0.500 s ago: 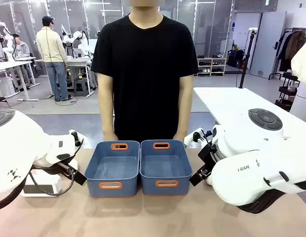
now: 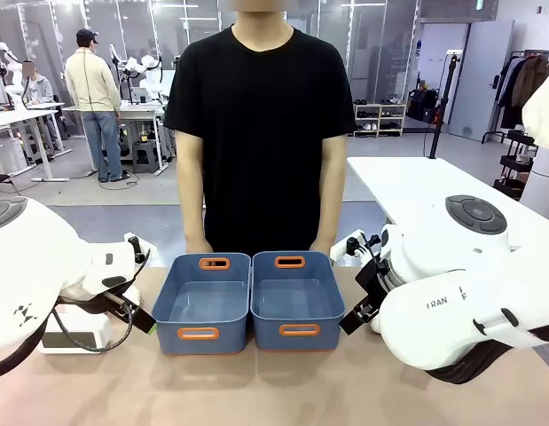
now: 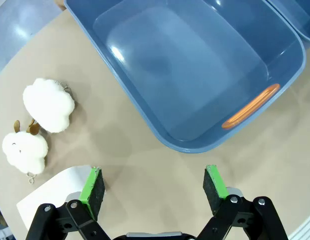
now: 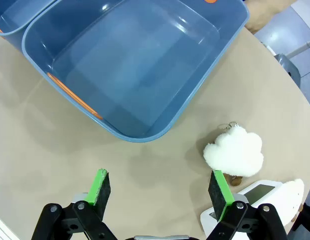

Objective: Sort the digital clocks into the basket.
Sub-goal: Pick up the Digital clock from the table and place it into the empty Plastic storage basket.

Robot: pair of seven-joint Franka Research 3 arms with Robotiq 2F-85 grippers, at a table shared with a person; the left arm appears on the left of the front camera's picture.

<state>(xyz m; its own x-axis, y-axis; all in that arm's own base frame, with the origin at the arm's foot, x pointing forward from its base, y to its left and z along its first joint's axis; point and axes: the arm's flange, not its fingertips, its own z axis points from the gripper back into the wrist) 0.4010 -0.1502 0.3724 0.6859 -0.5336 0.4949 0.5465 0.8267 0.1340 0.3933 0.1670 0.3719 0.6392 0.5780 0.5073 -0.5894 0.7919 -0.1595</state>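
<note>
The left arm (image 2: 35,266) comes in low from the left of the front view, its bulky white joint close to the camera and its wrist (image 2: 114,266) turned inward. The right arm (image 2: 469,302) mirrors it from the right, its wrist (image 2: 367,284) also turned toward the middle. The left gripper (image 3: 152,172) points down, its 2 fingers (image 3: 94,187) spread wide, green pads facing, nothing between them. The right gripper (image 4: 160,175) also points down, its 2 fingers (image 4: 100,187) wide apart and empty.
</note>
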